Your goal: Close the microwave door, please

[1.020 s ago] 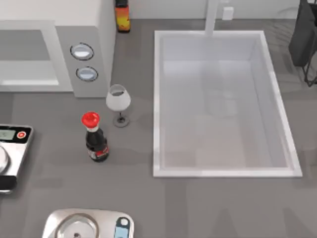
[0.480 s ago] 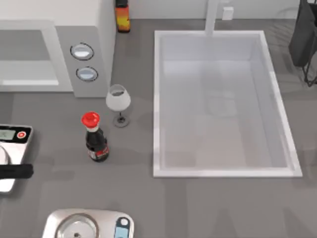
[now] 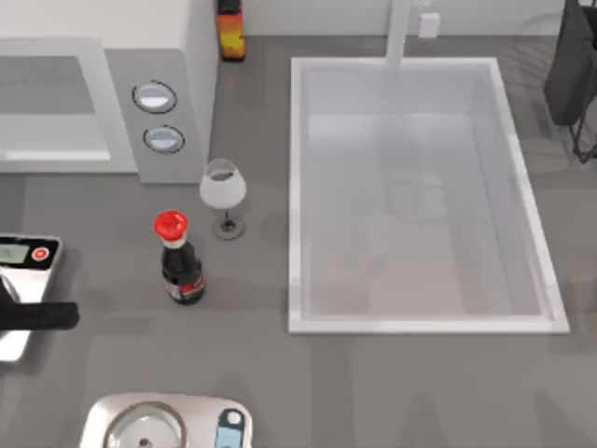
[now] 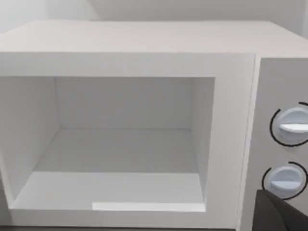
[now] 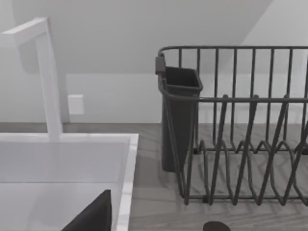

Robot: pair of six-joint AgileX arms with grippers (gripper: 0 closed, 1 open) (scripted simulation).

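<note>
Big white rectangular sink basin (image 3: 420, 196) fills table's right half, w/ dark wire dish rack (image 5: 240, 130) past its right edge. Large boxy white-and-grey microwave (image 3: 103, 103) sits at top left; cavity (image 4: 120, 144) stands open, two round silver dials (image 4: 288, 127) on grey strip beside it. Microwave door can't be made out. Small silver kitchen scale (image 3: 23, 280) at left edge, black left gripper (image 3: 42, 317) over it; can't tell how far its fingers are apart or whether it holds anything. Dark red-capped bottle (image 3: 179, 261) and clear wine glass (image 3: 224, 191) stand near microwave's front corner.

microwave (image 3: 103, 103) far left, sink (image 3: 298, 187) right, wine glass (image 3: 222, 191) between
</note>
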